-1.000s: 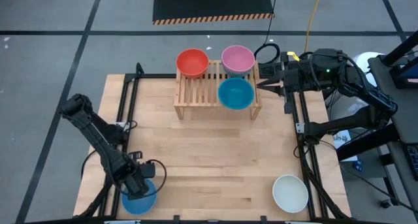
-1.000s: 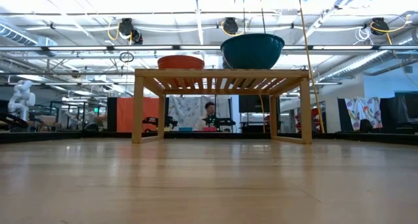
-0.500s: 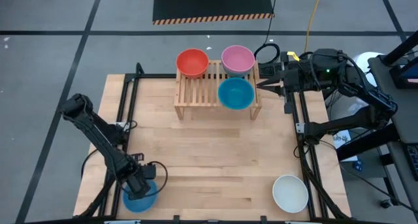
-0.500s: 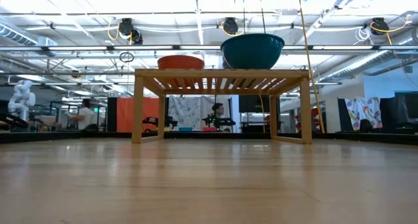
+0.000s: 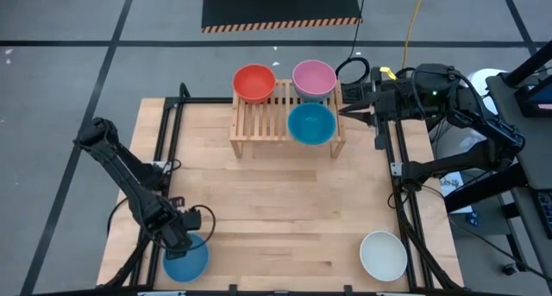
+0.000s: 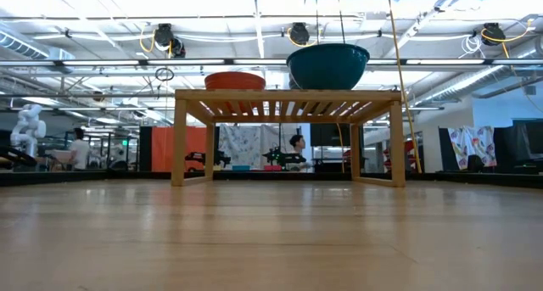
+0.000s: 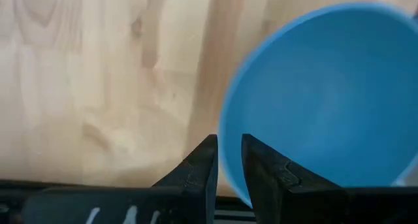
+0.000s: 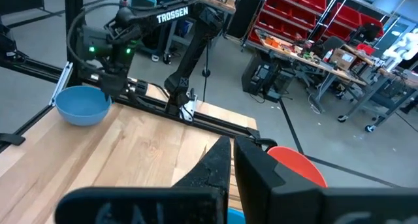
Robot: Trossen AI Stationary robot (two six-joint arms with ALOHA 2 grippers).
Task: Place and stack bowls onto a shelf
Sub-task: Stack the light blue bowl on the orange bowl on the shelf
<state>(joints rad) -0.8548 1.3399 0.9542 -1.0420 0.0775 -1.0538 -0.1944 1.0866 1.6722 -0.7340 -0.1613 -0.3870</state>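
The left gripper has its two fingers part open above the near rim of the light blue bowl, not yet lowered astride it, as the left wrist view shows with the blue edge running between the dark tips. The bowl sits at the front-left corner of the table, just inside its front edge, and in the right wrist view it appears to rest on the wood. From these jaws the shelf lies well away across the table, toward the back and to the right, so the carry has to run diagonally over bare tabletop. On the shelf the red bowl stands at the back left, the pink bowl at the back right and the teal bowl in front of the pink one; the front-left slats are free. The right gripper waits just beside the shelf's right end with its fingers drawn together and holding nothing. The white bowl rests at the front-right corner, nearer the right arm.
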